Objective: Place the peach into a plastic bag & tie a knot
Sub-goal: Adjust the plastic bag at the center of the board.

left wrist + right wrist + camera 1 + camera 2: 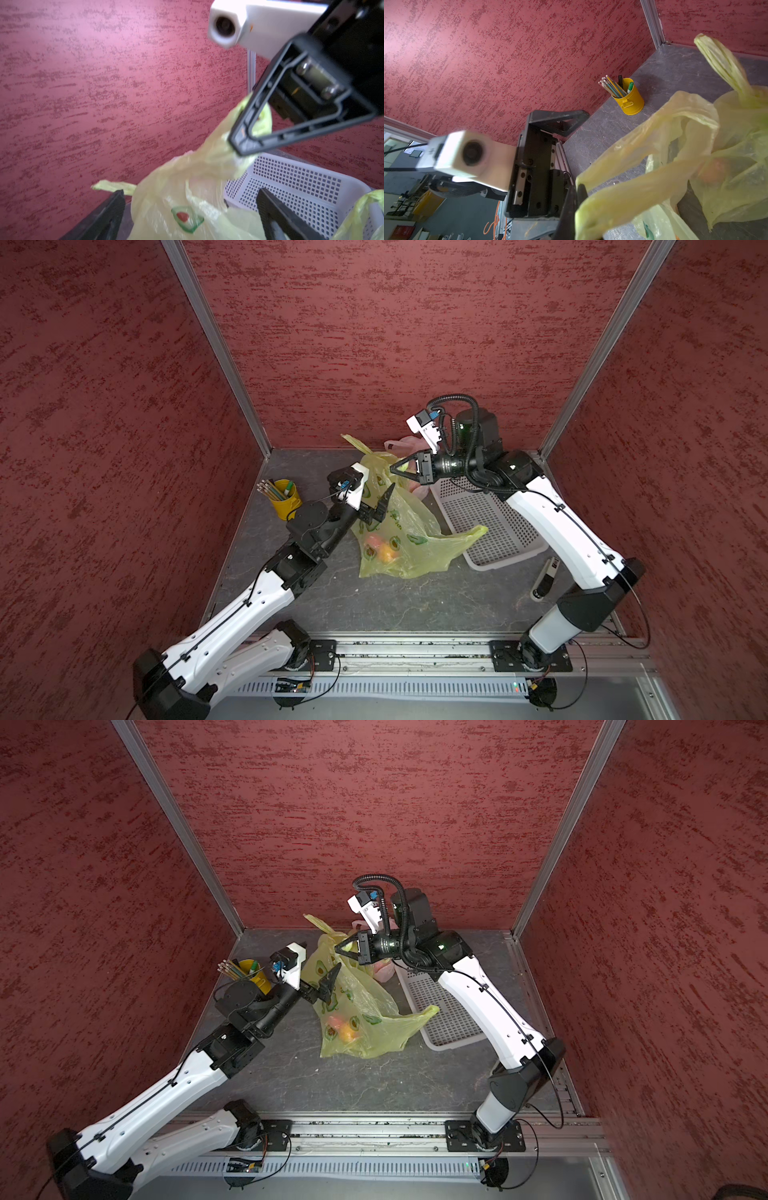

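A yellow-green plastic bag (409,522) (365,1006) printed with avocados lies mid-table. The peach (383,551) (345,1031) shows orange-red through its lower part and as a blurred shape (713,170) in the right wrist view. My right gripper (392,468) (337,947) (243,143) (576,207) is shut on one bag handle (623,199) and holds it up above the table. My left gripper (380,510) (329,987) (193,216) is open at the bag's left side, with nothing yet between its fingers (108,214). A second handle (353,442) sticks up at the back, and a third part (469,533) drapes over the basket.
A white perforated basket (494,531) (301,187) sits right of the bag, under my right arm. A yellow cup of pencils (284,499) (630,99) stands at the left. A pink bag (399,445) lies by the back wall. A small black-and-white tool (545,578) rests at the right.
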Controlling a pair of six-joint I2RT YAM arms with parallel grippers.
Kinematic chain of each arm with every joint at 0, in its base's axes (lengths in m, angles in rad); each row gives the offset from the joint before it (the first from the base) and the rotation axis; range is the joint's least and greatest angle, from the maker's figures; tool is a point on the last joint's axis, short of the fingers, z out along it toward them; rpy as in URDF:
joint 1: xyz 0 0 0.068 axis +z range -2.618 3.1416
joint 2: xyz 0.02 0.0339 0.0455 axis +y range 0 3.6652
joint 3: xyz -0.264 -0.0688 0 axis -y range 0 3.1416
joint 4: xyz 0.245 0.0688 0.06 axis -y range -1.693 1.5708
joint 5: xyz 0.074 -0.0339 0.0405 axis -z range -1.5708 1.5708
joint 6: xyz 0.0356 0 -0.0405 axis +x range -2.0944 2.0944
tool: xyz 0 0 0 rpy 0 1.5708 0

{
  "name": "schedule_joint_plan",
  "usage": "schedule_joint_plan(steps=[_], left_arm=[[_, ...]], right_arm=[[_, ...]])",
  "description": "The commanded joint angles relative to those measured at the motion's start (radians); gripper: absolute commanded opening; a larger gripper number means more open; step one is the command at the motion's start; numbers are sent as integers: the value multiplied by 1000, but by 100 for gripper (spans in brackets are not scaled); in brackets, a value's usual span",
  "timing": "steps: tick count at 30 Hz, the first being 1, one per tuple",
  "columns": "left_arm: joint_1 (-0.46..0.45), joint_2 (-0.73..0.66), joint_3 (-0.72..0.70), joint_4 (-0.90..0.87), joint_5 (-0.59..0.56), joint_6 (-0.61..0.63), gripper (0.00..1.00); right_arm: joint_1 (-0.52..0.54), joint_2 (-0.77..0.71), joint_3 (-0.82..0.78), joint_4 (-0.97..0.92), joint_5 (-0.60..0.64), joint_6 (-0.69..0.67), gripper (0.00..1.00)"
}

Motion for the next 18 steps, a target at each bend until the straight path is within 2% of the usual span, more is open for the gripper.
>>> schedule_joint_plan(steps=[1,7,12,15,18], left_arm=[[7,76,85,-7,82,49,100],[-9,214,137,75,106,46,100],[-21,275,119,222,-8,26,100],[-11,308,126,250,-48,19,91],[15,323,122,233,-30,-5,81]], right_arm=[[8,-3,33,-3,-36,3,0],[12,-16,29,6,-49,15,0],[14,-29,9,15,-66,24,0],[15,-38,1,11,-60,23,0],[15,-55,-7,4,-44,18,0]])
